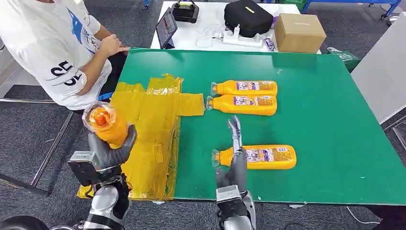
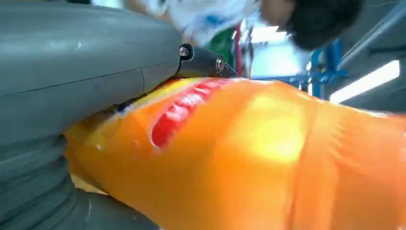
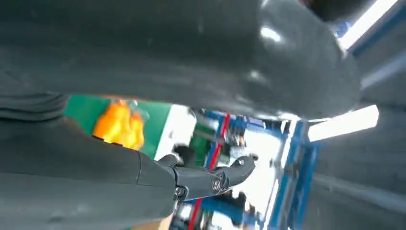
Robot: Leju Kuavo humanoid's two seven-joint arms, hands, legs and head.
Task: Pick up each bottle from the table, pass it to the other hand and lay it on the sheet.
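The green table (image 1: 330, 120) carries the yellow sheet (image 1: 153, 124) along its left part, with one edge hanging off the near-left side. Three orange bottles lie on the bare green to the right of the sheet: a far pair (image 1: 244, 97) side by side and touching, and a near bottle (image 1: 261, 157) by itself, well apart from the pair. All three are laid crosswise, caps toward the sheet, long axes running left to right.

A fourth bottle (image 1: 106, 123) is clamped in the left hand (image 1: 111, 152), held upright to tilted, its wrapped end toward the camera, above the near-left part of the sheet. In the left wrist view the orange body (image 2: 249, 158) is seen pressed against the grey thumb. The sheet lies directly under and just beyond this bottle, so the coming lay-down is judged to turn on lowering it and tipping its long axis flat; the left hand is plainly the nearer one to the sheet.

The right hand (image 1: 234, 158) is held edge-up with fingers straight and apart, gripping nothing, just beside the cap end of the near bottle. That bottle lies to its right, axis across the palm's reach.

A person (image 1: 52, 48) sits at the far left.
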